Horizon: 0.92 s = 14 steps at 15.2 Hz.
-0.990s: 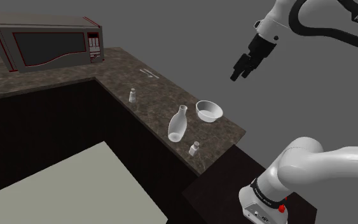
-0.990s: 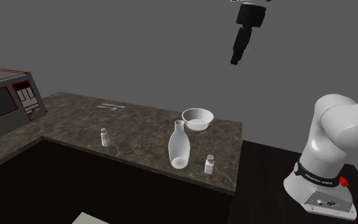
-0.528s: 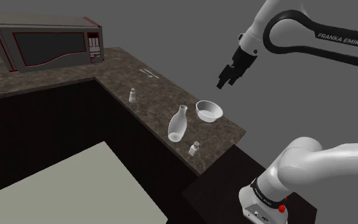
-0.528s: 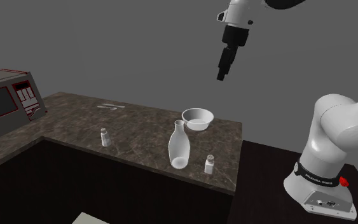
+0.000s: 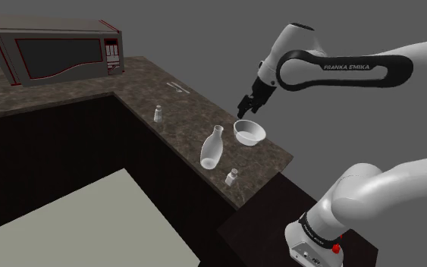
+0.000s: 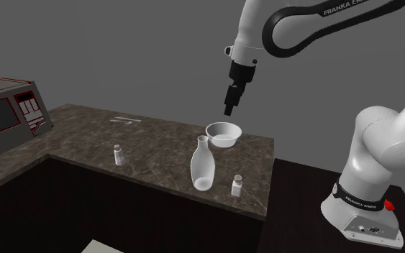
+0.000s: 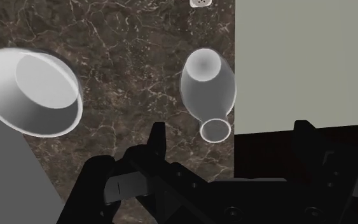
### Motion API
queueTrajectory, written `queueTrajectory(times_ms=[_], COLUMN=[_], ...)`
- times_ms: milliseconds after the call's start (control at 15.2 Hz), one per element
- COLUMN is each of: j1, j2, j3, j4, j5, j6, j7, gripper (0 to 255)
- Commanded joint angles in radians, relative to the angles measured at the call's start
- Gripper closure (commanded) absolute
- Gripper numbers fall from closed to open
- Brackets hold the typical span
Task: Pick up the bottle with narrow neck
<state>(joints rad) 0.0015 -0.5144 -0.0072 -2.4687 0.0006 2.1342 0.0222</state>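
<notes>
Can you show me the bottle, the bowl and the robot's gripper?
bottle (image 5: 211, 152): shoulder view, on its wide belly.
bowl (image 5: 251, 139): shoulder view, on its front wall.
gripper (image 6: 229, 111): second exterior view, between its fingertips.

grey wall (image 5: 204, 38) is rising behind | dark marbled counter (image 5: 145, 80) is bending in an L | pale floor (image 5: 90, 220) is lying below
</notes>
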Motion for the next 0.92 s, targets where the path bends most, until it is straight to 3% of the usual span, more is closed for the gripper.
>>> queueTrajectory(times_ms=[0,660,858], j1=[0.000,-0.003,-0.003], j2=[0.063,0.429,0.467], j3=[0.003,0.025,0.025], j4=[-0.004,0.054,0.051], j5=[-0.004,-0.041,-0.046], j6=[0.072,0.394,0.435], j7=[0.003,0.041,0.046], gripper=[0,0,0])
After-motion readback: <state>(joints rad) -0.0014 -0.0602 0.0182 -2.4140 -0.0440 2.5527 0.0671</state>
